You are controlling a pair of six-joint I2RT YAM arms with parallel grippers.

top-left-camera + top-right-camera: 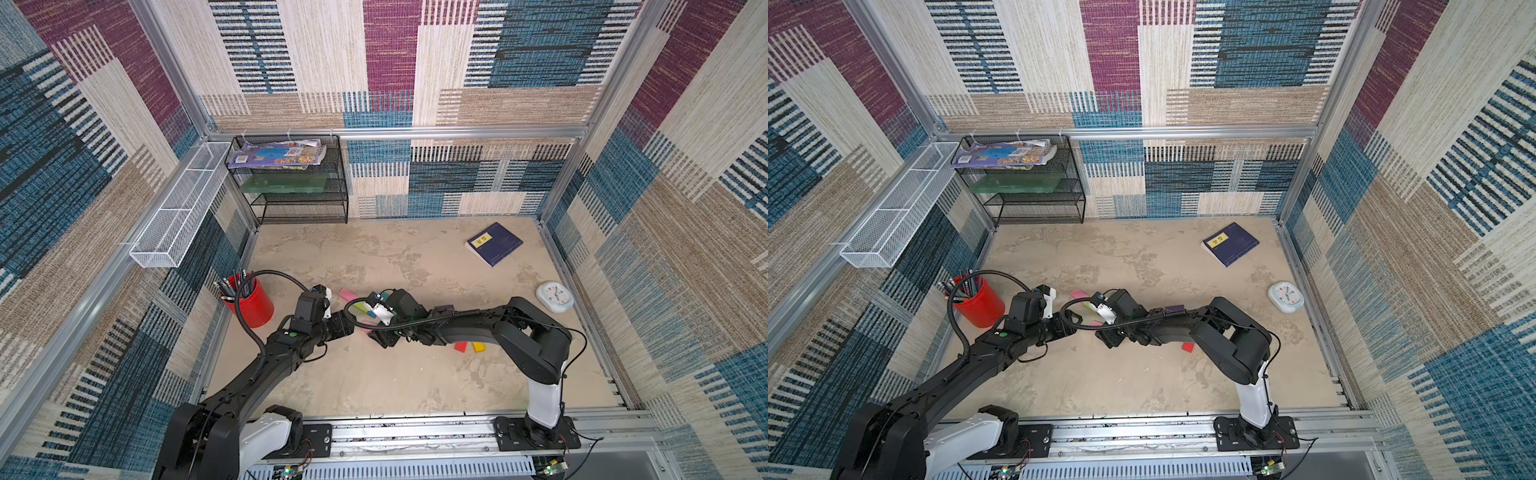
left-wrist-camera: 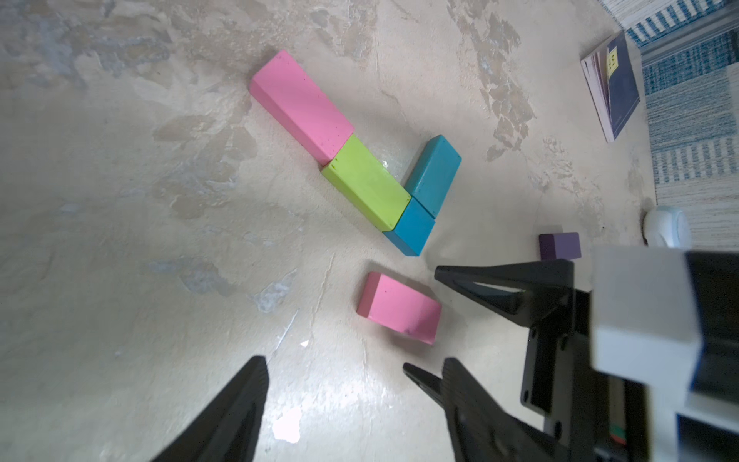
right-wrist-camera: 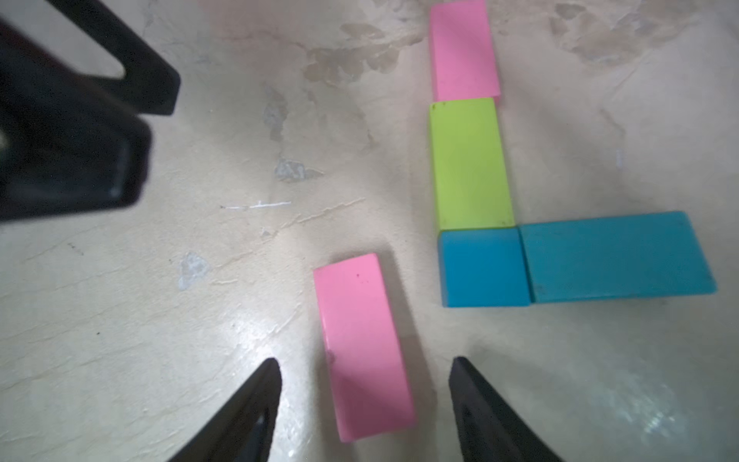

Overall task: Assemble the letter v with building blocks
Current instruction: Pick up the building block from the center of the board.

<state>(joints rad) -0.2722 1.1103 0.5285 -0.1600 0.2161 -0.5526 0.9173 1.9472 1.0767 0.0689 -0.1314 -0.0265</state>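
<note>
The letter v sat near the middle of the table, made of four building blocks touching end to end: a long pink block, a green block, a small teal block at the corner, and a long teal block. The teal arm looked one block short to me. A loose pink block lay flat just beside the corner, not touching it. Your right gripper was over that block with its fingers spread wide, one on each side. A little gap showed on both sides, so it gripped nothing. Your left gripper was close by, fingers also spread apart, holding nothing. The good way to do this step was to squeeze the loose pink block across its long sides, near its middle, so it would not twist. You then needed to lift it up before moving it, because a sideways drag could bump the small teal block and knock the letter crooked. The free end of the long teal block looked like the right spot. Your two grippers were very near each other, so the left one needed to make room. A purple block lay a bit farther out.
</note>
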